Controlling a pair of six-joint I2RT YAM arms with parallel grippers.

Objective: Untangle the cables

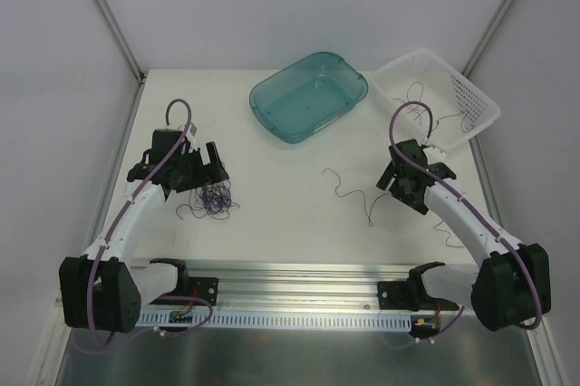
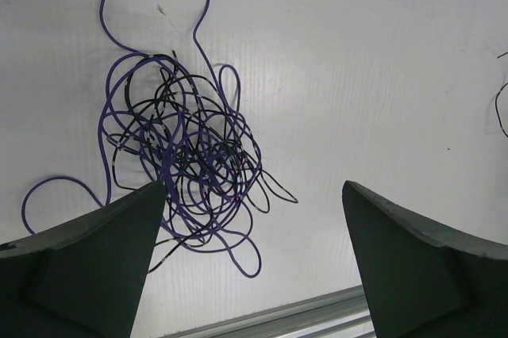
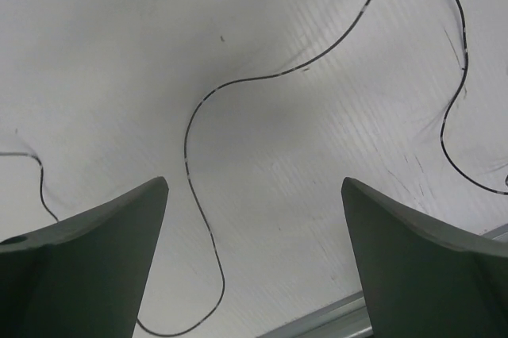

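Observation:
A knot of thin purple and black cables (image 1: 215,198) lies on the white table at the left. In the left wrist view the knot (image 2: 178,155) sits up against my left finger, with purple loops trailing off. My left gripper (image 1: 216,170) (image 2: 254,187) is open and empty just above the knot. A separate black cable (image 1: 349,188) lies loose on the table at centre right. In the right wrist view this cable (image 3: 190,155) curves between my fingers. My right gripper (image 1: 396,185) (image 3: 254,183) is open and empty above it. A second strand (image 3: 456,116) lies to its right.
A teal tray (image 1: 265,105) stands at the back centre. A white mesh basket (image 1: 480,105) holding a few dark cables stands at the back right. An aluminium rail (image 1: 299,273) runs along the table's near edge. White walls enclose the table.

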